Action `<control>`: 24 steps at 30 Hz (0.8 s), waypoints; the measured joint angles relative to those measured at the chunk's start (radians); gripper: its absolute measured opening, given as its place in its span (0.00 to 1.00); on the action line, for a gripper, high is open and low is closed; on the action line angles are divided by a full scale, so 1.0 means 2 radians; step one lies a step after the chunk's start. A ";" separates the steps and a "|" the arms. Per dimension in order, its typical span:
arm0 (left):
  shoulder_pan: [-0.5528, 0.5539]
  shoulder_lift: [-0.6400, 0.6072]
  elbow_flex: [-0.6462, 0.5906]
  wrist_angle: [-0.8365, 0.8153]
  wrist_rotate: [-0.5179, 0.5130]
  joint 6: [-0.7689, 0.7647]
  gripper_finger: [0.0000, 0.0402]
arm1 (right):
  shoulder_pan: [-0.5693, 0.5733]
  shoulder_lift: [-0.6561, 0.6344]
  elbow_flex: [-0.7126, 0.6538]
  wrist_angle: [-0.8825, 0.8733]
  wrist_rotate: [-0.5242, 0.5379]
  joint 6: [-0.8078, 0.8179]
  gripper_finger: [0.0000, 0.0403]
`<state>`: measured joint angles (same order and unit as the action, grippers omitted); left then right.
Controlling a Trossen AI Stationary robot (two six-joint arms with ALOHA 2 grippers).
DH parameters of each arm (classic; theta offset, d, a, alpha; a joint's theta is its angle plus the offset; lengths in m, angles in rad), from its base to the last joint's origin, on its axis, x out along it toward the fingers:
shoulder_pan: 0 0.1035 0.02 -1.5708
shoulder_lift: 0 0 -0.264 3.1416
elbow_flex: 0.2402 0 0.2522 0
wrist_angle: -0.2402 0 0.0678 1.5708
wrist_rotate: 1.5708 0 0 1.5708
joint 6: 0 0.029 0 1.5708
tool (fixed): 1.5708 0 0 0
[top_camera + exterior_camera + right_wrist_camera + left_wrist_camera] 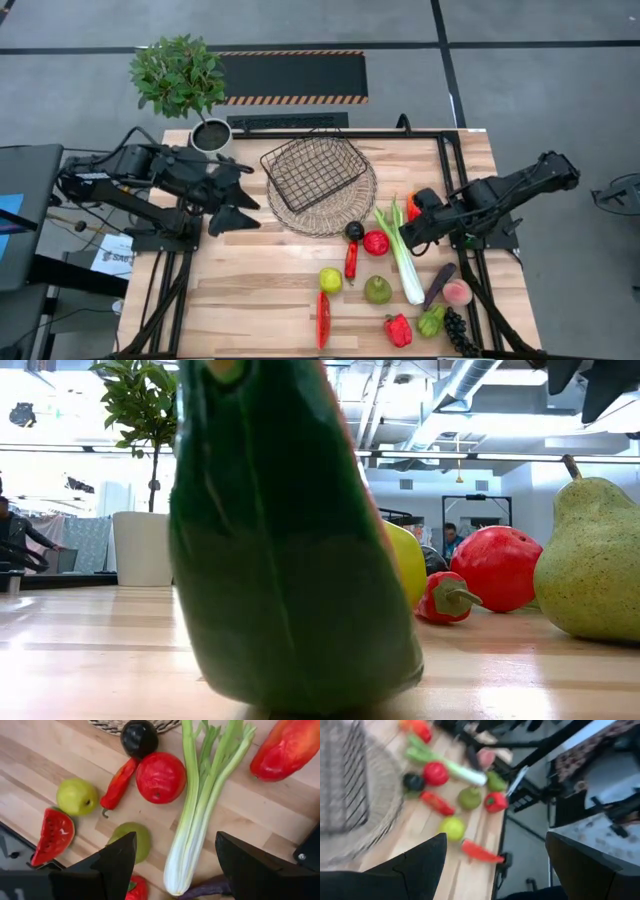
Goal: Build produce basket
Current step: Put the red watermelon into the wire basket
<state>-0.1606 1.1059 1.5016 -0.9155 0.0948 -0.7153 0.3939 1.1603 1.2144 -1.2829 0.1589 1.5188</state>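
The dark wire basket (314, 171) stands on a round wicker tray (322, 214) at the table's far middle. The produce lies loose on the wood in front of it: a long white-green bunch of celery (192, 827), a red apple (160, 777), a chilli (118, 783), a yellow-green apple (330, 280), a pear (377, 290), a watermelon slice (323, 320), peppers, an aubergine, a peach (457, 293) and grapes. My right gripper (175, 865) hangs open above the celery's stalks. My left gripper (250, 195) is open in the air, left of the basket.
A potted plant (180, 80) stands at the table's far left corner. In the low view the watermelon slice's green rind (290, 540) fills the foreground. Bare wood lies at the near left (230, 300). A black frame rail (447, 175) runs along the right side.
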 joint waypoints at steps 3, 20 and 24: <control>-0.033 0.021 0.000 0.034 -0.013 0.007 0.81 | 0.000 -0.001 0.000 -0.006 0.000 -0.014 0.72; -0.169 0.205 0.000 0.121 -0.215 -0.143 0.81 | 0.008 0.002 0.000 -0.006 -0.014 -0.110 0.72; -0.190 0.237 0.000 0.135 -0.265 -0.214 0.81 | 0.008 0.002 0.000 -0.007 -0.018 -0.131 0.72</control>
<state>-0.5414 1.5806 1.5013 -0.6449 -0.4348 -1.1442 0.4099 1.1652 1.2137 -1.2978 0.1237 1.2573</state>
